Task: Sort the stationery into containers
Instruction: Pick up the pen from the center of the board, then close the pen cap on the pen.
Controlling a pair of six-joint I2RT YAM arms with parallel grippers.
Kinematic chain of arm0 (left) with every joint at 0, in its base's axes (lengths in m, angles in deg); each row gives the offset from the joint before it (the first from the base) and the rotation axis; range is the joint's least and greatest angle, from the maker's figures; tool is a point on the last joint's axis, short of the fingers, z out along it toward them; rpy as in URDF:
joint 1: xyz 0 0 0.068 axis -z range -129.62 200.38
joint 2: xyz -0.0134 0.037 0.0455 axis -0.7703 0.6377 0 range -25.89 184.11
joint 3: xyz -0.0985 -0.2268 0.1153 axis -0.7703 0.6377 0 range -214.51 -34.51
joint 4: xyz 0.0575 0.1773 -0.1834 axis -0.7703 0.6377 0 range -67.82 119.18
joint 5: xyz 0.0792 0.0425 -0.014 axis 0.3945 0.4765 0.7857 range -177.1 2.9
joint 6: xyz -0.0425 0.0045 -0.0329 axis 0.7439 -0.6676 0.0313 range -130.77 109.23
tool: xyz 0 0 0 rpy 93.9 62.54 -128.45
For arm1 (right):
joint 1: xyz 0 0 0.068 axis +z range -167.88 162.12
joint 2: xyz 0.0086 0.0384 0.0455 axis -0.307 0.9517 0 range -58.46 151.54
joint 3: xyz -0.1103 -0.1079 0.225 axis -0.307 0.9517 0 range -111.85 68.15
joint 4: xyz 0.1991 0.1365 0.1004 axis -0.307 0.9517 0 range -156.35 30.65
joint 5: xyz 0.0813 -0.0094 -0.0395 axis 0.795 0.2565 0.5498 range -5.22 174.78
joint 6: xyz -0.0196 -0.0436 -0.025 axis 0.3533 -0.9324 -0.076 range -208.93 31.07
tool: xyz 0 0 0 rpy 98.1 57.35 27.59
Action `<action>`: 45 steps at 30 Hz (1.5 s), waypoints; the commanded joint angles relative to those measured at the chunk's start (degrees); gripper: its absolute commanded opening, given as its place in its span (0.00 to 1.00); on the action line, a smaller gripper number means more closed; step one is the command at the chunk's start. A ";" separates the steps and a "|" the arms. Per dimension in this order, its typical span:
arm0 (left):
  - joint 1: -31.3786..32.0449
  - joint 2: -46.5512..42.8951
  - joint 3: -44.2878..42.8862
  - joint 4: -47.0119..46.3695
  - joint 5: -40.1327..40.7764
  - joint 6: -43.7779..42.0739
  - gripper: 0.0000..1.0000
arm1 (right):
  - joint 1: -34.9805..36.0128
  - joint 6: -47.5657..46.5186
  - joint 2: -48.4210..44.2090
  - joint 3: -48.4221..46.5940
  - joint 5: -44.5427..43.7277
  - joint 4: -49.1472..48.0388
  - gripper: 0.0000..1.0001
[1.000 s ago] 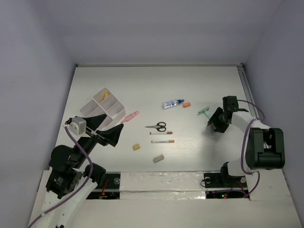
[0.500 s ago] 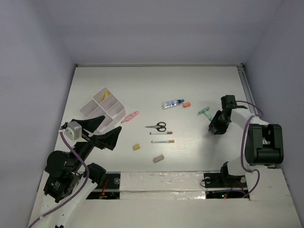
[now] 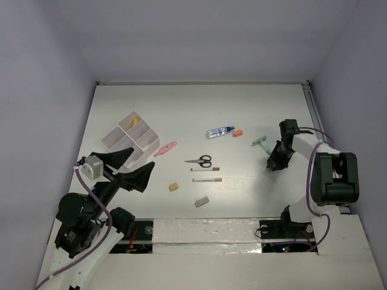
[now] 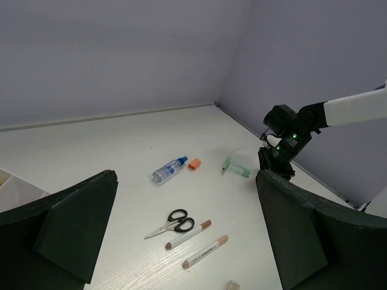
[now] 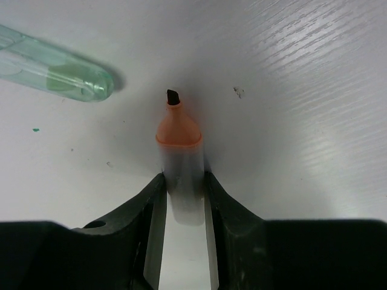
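Woodgrain runs faintly across the matte white counter [image 3: 181, 103], which is boxed in by plain lavender-grey walls on three sides.

Your right gripper [image 5: 183, 181] is near the right edge, clamped on an orange-tipped highlighter [image 5: 178, 130]. Both black fingers press the pale, translucent barrel. The highlighter's long axis lies in line with the fingers, and its black chisel nib points away from the wrist. Whether it touches the surface, you cannot tell. Just beyond the nib and to one side lies a clear green tube [image 5: 54, 69], rounded at the end.

Your left gripper [image 3: 144, 157] hangs over the near-left area with its jaws spread wide and nothing between them. The white tray [image 3: 113, 138], thin-walled plastic with square cells, sits just on its far side. A yellow piece [image 3: 135, 121] lies in the tray's cell nearest the back edge.

In the middle:
- The black-handled scissors [image 3: 199, 161] lie parallel to the near edge, blades to the left and loops to the right.
- Two slim white pens [image 3: 205, 174] lie parallel on their near side, brown caps to the right.
- A pink marker [image 3: 165, 148] slants between the scissors and the tray.
- A yellow eraser [image 3: 173, 187] and a beige block [image 3: 201, 202] sit toward the near edge.
- A clear bottle [image 3: 219, 131] with a blue cap and a small orange piece [image 3: 238, 133] lie farther back.
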 commanded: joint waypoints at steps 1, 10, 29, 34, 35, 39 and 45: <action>0.48 1.11 0.03 -2.18 -0.60 -0.18 0.99 | 1.56 -0.44 -2.86 3.39 -0.57 2.99 0.14; 0.48 6.64 0.65 -3.93 -7.36 0.78 0.93 | 7.53 3.68 -20.70 3.30 5.23 2.20 0.13; 0.48 24.13 0.47 -6.66 -8.26 7.20 0.73 | 45.51 8.44 -4.20 -14.98 6.55 -42.87 0.14; 0.48 29.84 0.65 -7.54 -7.02 8.78 0.70 | 45.51 9.66 -3.58 -14.63 9.27 -50.78 0.14; 0.48 30.99 0.47 -7.71 -7.28 8.70 0.69 | 45.51 9.93 -3.66 -14.54 9.54 -51.67 0.14; 0.48 35.56 -0.06 -8.07 -6.14 8.61 0.64 | 45.51 11.60 -3.22 -14.10 11.21 -54.66 0.13; 0.48 38.73 -0.32 -10.34 -5.52 10.36 0.56 | 46.03 15.47 -2.43 -13.22 14.90 -58.35 0.13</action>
